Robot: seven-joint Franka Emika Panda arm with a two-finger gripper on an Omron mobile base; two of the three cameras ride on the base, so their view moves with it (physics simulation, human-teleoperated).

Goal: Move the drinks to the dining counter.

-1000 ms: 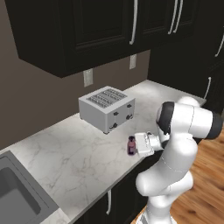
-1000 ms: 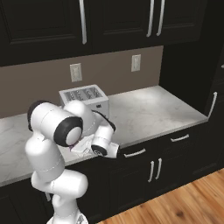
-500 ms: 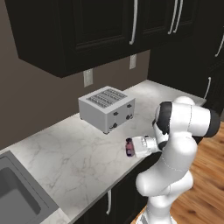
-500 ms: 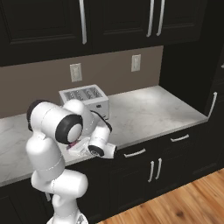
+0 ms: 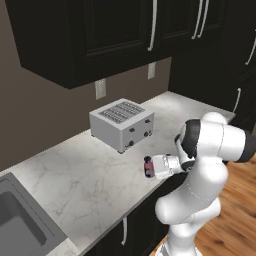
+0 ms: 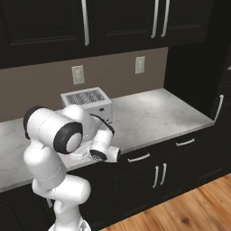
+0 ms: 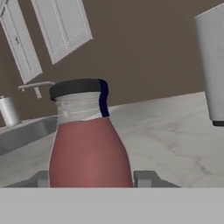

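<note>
Even, flat rendered light falls across the marble worktop [image 5: 85, 175], with the black cabinets [image 5: 100, 35] at 12 o'clock staying dim. A soft shadow sits beneath the toaster [image 5: 121, 123]. Hand view: mildly blurred bottle [image 7: 87, 140], no glare, frame tilted.

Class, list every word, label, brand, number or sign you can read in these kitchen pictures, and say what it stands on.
None: no readable text anywhere.
Purple-red bottle: no label lettering shows.
Toaster: dark front knobs, no markings legible.
Wall outlets: blank plates.
</note>
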